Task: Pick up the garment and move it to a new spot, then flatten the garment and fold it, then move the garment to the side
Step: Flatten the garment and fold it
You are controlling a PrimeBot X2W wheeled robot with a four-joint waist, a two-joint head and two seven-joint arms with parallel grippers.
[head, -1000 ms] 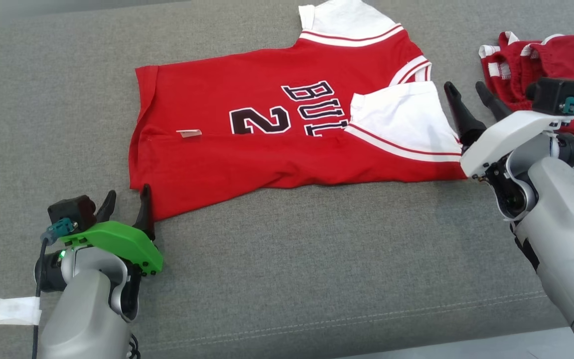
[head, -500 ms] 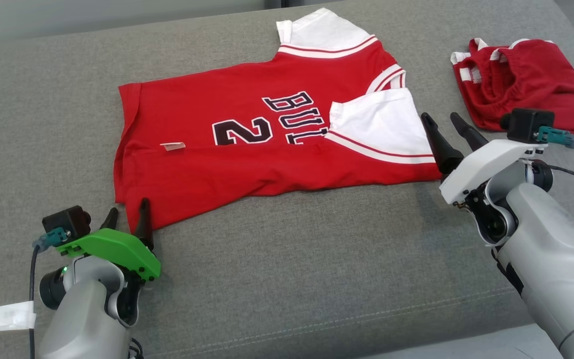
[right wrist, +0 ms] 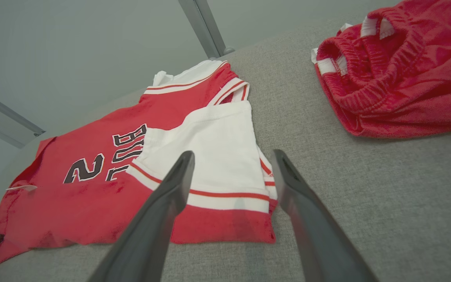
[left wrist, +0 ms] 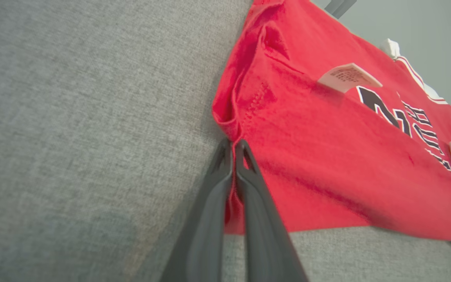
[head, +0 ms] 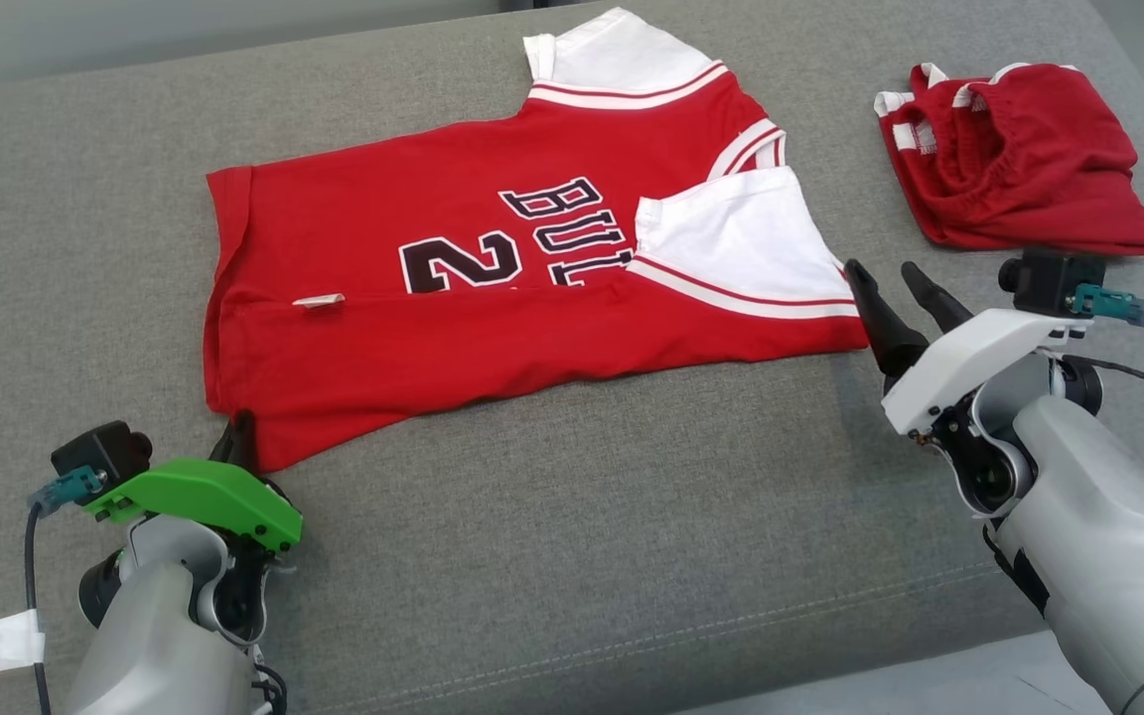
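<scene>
The garment (head: 493, 318) is a red jersey with white sleeves and black lettering, lying spread on a grey cushion (head: 572, 497), its near part folded over. My left gripper (head: 239, 429) is shut on the garment's near left hem corner. In the left wrist view the two fingers (left wrist: 233, 145) press together with red cloth (left wrist: 327, 156) between them. My right gripper (head: 882, 273) stands open just right of the garment's near right corner. In the right wrist view its fingertips (right wrist: 232, 154) straddle the white sleeve and red hem (right wrist: 92, 196) from above.
Crumpled red shorts (head: 1019, 159) with white trim lie at the back right, close behind my right wrist, also in the right wrist view (right wrist: 397, 70). A white care label (head: 319, 299) sticks out of the jersey. The cushion's front seam runs below both arms.
My left gripper has closed on the jersey's hem corner. The head camera has shifted. My right gripper now sits nearer the jersey's near right corner, still open.
</scene>
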